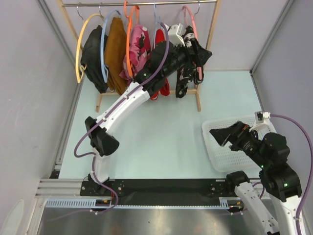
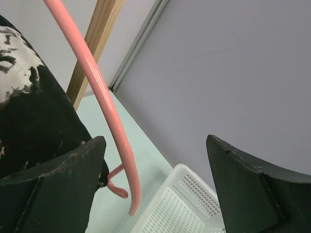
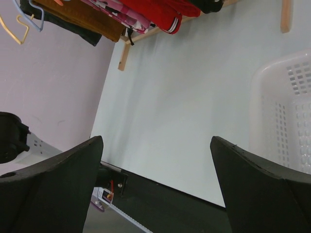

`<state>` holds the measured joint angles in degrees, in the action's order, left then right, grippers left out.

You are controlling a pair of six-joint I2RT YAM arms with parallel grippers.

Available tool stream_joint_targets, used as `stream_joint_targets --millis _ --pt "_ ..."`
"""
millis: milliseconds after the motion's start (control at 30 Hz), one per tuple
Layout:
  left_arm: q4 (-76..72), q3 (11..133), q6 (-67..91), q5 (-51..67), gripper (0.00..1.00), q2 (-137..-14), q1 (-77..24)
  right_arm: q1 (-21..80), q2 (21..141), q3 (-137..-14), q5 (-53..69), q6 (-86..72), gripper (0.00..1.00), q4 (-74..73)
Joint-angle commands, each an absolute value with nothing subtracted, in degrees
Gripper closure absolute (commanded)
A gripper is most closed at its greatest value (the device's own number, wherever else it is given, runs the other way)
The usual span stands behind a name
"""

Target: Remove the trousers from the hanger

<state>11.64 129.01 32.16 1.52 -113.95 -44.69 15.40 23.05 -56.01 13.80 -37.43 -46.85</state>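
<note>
On the pale green bench (image 1: 161, 132) stand a wooden rack (image 1: 211, 36) and, to the right, a white basket (image 1: 220, 156). The black trousers (image 2: 29, 97) with white spots hang at the rack's right end on a pink hanger (image 2: 104, 97), with the red trousers (image 1: 160, 39) just beside them. The left fingers (image 2: 53, 184) are spread wide with the hanger between them, and one finger touches the black trousers. The right fingers (image 3: 53, 184) are also wide apart and hold nothing, near the basket.

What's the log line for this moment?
left hand: open at pink hanger | right hand: open, by basket | black splotched trousers: on hanger
</note>
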Motion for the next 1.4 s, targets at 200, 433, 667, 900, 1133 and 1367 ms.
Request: stream_joint_targets --millis 200,433,667,900,1133,1367 --pt "2.73 132.71 39.63 4.48 0.27 -118.21 -40.43 15.21 21.18 -59.41 12.66 -37.62 0.00 -49.57" --pt "-1.65 135.17 42.98 8.26 0.42 -121.11 -38.58 15.29 21.18 -60.47 12.57 -38.06 0.00 -49.66" --pt "-3.08 139.30 45.88 12.12 0.53 -124.63 -37.71 15.21 21.09 -61.00 12.57 -38.49 0.00 -49.92" --pt "-5.54 140.36 46.76 14.85 0.74 -124.19 -36.83 15.20 21.53 -61.79 12.92 -38.50 0.00 -49.92" --pt "-5.62 143.52 49.04 18.19 1.00 -123.93 -36.04 15.12 22.41 -63.02 13.71 -38.58 0.00 -49.48" --pt "-6.41 142.82 50.36 21.35 1.00 -118.75 -35.60 15.03 23.11 -63.46 14.24 -37.88 0.00 -49.57"
